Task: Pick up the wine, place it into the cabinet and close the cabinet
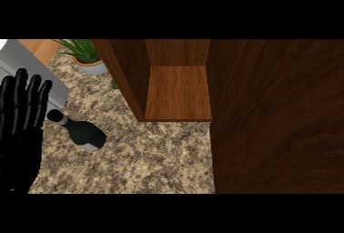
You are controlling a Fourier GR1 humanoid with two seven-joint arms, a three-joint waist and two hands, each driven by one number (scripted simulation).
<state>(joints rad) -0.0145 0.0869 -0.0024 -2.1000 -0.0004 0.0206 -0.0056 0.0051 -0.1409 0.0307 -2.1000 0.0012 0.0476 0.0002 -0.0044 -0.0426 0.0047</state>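
Note:
A dark green wine bottle (84,132) stands on the speckled stone counter at the left, its black cap toward the upper left. My left hand (20,113) shows at the left edge, fingers straight and pointing up, just left of the bottle's neck without holding it. The wooden cabinet (178,91) stands open at the centre, its shelf bare. Its dark door (279,118) fills the right side of the view. My right hand does not show.
A potted green plant (86,57) stands at the back left of the counter. A grey appliance (30,73) lies behind my left hand. Bare counter (148,159) stretches between the bottle and the cabinet.

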